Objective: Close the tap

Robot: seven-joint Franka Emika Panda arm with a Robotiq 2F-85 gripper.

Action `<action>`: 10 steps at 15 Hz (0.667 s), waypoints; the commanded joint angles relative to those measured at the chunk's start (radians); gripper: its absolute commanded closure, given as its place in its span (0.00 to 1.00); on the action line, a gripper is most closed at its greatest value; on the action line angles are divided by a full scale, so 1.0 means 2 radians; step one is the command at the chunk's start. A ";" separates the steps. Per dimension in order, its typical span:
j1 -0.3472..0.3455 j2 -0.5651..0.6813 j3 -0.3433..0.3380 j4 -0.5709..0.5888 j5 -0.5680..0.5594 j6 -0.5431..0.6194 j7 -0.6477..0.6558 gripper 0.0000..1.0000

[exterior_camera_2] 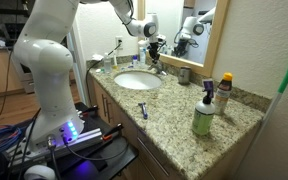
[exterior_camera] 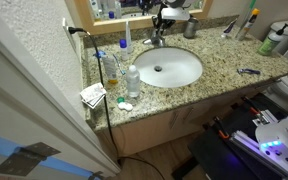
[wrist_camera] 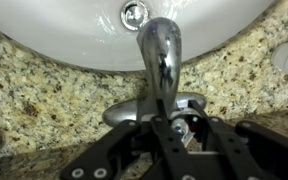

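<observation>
Right under my wrist sits the tap (wrist_camera: 160,50), at the back rim of the basin (wrist_camera: 74,40), its spout running straight away from me toward the drain (wrist_camera: 134,13). My gripper (wrist_camera: 181,135) hangs over the lever end, fingers close on either side; whether they're pinching it, I can't tell.

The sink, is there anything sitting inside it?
No, in an exterior view the white basin holds only its small drain.

The pincer (wrist_camera: 179,128) hides the lever of the tap (wrist_camera: 160,50) in wrist view
</observation>
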 commanded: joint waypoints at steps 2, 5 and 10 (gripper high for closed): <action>0.009 -0.005 -0.012 -0.030 -0.027 -0.060 -0.001 0.93; 0.016 0.011 -0.019 -0.031 -0.046 -0.063 0.019 0.93; 0.016 -0.001 -0.015 -0.029 -0.052 -0.061 0.023 0.93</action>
